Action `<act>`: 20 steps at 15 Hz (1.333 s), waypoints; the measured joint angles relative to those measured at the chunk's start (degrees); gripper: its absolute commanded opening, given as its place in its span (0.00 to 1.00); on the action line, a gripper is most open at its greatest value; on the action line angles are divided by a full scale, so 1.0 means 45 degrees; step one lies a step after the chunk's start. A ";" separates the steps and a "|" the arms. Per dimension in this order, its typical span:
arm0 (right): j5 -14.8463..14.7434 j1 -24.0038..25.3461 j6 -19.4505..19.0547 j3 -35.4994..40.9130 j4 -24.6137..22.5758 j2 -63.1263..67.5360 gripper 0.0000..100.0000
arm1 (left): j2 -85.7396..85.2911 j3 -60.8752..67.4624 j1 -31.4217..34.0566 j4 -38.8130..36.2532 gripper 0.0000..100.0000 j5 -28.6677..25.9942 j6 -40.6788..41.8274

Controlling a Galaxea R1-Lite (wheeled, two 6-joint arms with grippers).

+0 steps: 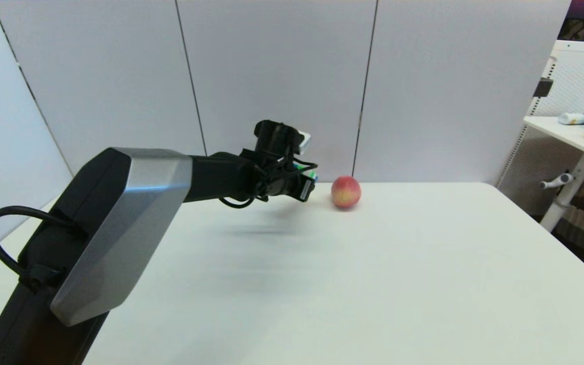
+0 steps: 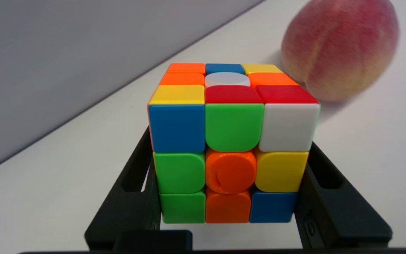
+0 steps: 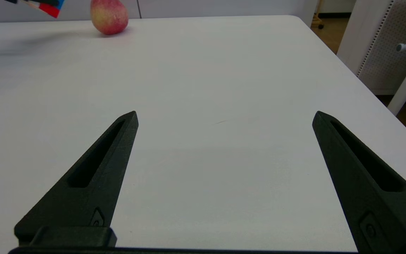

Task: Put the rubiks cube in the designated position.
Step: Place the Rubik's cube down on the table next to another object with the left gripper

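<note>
The rubiks cube, scrambled in green, orange, blue, yellow, red and white, sits between the black fingers of my left gripper, which is shut on its two sides. In the head view the left gripper hangs above the white table at the far middle, just left of the peach, and only a few tiles of the cube show. A corner of the cube shows in the right wrist view. My right gripper is open over bare tabletop. No mark shows the designated position.
A red-yellow peach rests near the table's far edge, close to the cube's right; it also shows as the peach and the peach. Grey wall panels stand behind. A white side table with items is at the far right.
</note>
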 measured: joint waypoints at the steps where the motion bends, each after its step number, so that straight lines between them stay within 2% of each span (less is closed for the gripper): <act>1: 0.0005 0.0000 0.0000 0.0000 0.0000 0.0000 1.00 | 0.0228 0.0000 0.0000 -0.0431 0.00 0.0003 0.0000; 6: 0.0005 0.0000 -0.0011 0.0000 0.0000 0.0000 1.00 | 0.1097 0.0000 0.0000 -0.2430 0.00 0.0033 -0.0054; 17: 0.0000 0.0000 -0.0011 0.0000 -0.0005 0.0000 1.00 | 0.1016 0.0000 0.0049 -0.2557 0.00 0.0062 -0.0184; 18: 0.0005 0.0000 -0.0005 0.0000 0.0000 0.0000 1.00 | 0.0954 0.0000 0.0049 -0.2601 1.00 0.0027 -0.0247; 20: 0.0000 0.0000 -0.0005 0.0000 0.0003 0.0000 1.00 | 0.0875 0.0000 0.0043 -0.2601 1.00 0.0019 -0.0417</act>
